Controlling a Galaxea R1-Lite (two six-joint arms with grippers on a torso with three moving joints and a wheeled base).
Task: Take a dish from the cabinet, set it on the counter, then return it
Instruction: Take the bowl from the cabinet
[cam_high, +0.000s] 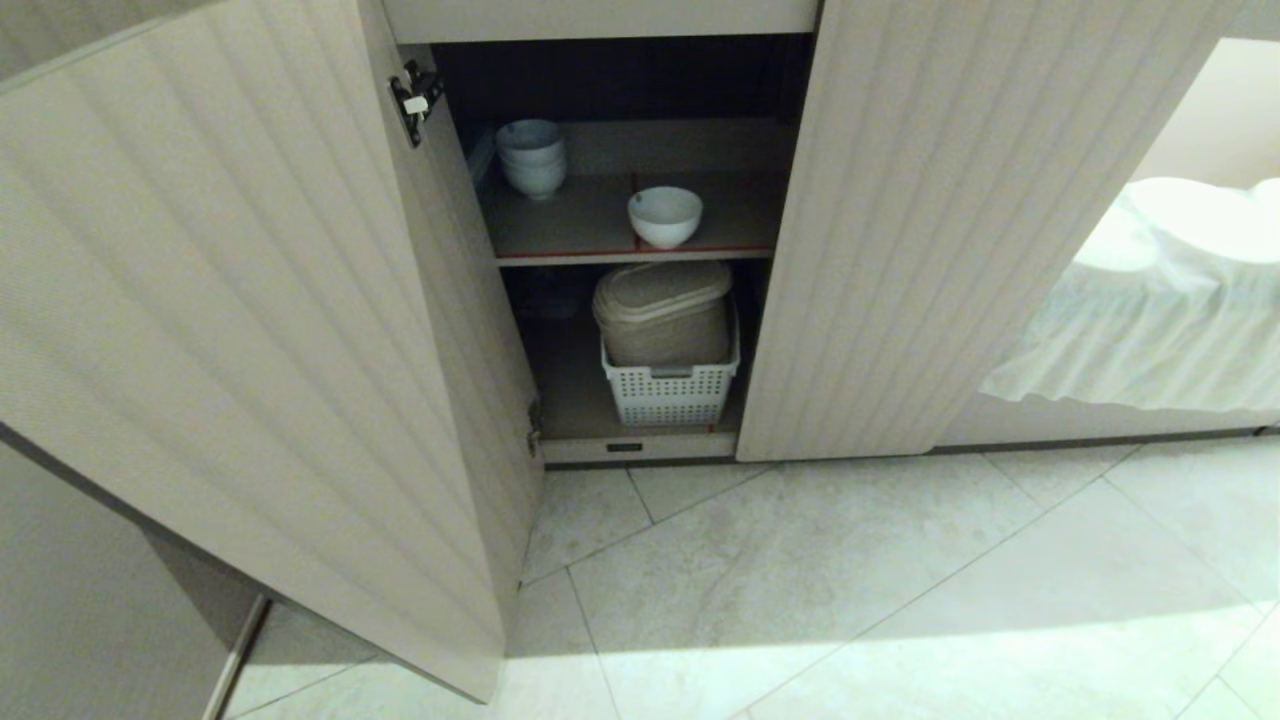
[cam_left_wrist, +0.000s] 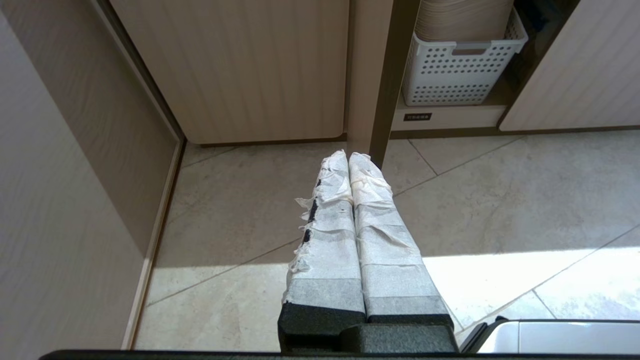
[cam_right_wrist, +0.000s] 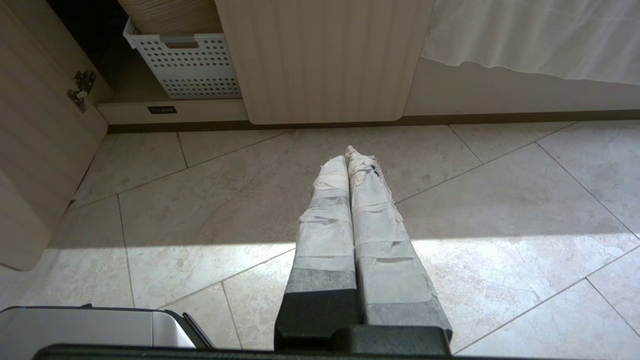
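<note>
My left claw (cam_left_wrist: 349, 156) and right claw (cam_right_wrist: 350, 152) hang low over the floor tiles (cam_high: 800, 580), both pressed shut and empty. Beyond them the cabinet (cam_high: 250, 300) stands open. At centre frame, the dish (cam_high: 665, 216) sits on the shelf's front edge, the stack (cam_high: 532, 157) behind, upper left.
</note>
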